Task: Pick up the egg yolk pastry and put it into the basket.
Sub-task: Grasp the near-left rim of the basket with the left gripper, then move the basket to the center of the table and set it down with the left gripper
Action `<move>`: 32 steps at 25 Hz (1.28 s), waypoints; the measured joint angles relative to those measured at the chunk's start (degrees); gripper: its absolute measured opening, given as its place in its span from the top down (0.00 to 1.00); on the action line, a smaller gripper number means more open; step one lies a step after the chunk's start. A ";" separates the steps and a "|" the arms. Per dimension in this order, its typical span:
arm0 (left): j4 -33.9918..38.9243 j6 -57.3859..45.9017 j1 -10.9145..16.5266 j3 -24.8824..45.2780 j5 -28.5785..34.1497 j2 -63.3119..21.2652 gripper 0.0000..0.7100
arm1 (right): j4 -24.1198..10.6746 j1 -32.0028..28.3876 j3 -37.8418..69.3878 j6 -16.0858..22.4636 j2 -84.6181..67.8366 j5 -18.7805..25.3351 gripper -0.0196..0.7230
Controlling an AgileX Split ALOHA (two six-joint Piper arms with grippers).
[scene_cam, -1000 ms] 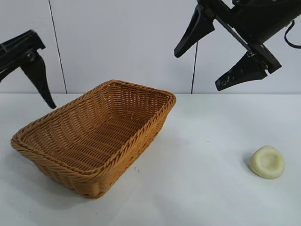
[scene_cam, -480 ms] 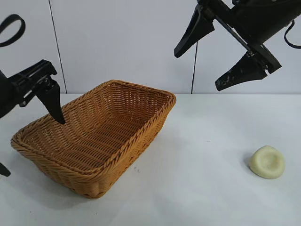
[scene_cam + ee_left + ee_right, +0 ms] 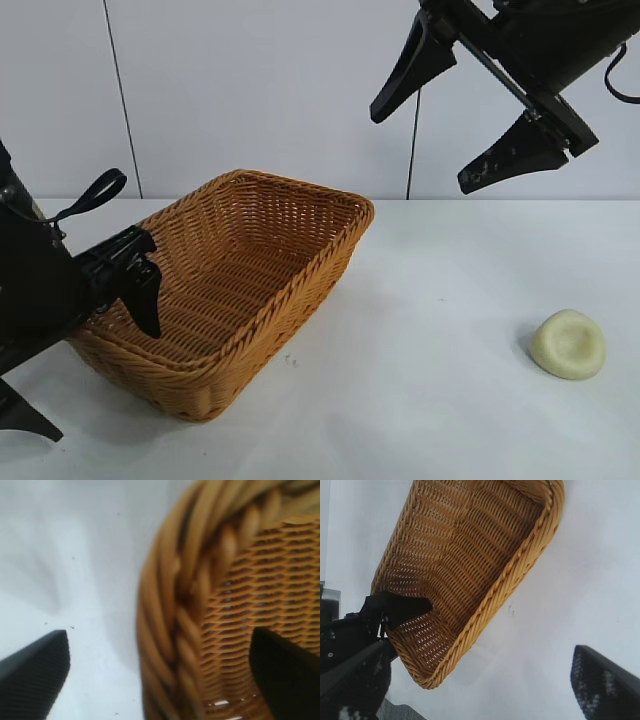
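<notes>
Lying alone at the exterior view's right end of the white bench (image 3: pixel 420 300), the small pale cream-yellow dome-shaped egg yolk pastry (image 3: pixel 568 344) is untouched and well apart from the large golden-brown woven wicker basket (image 3: pixel 215 290), which sits toward the left.

Right tool (image 3: pixel 470 120): hung high above the bench, fingers spread wide, nothing between them. The pastry is found below it and slightly to the right, so this arm is judged clearly the nearer one; a mostly downward reach would be called for. No long axis is offered by the round bun, so grip direction is judged not critical.

Left tool (image 3: pixel 95 345): set low at the basket's near-left corner, straddling the braided rim, as seen in the left wrist view, with one finger (image 3: pixel 282 672) inside the weave and the other (image 3: pixel 32 667) outside over the bench. Fingers are seen parted around the rim; whether the rim is actually pinched cannot be told. The whole basket lies between this tool and the pastry.

Pick-up is judged not yet begun.
</notes>
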 joint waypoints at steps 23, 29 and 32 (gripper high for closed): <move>-11.52 54.70 12.48 -28.53 30.47 7.87 0.88 | 0.00 0.00 0.00 0.00 0.00 0.48 0.04; -11.40 63.17 9.56 -34.31 35.12 12.09 0.88 | 0.00 0.00 0.00 0.00 0.00 0.58 0.04; -11.62 63.99 8.65 -34.38 35.18 12.84 0.88 | -0.06 0.00 0.00 0.00 0.00 0.64 0.04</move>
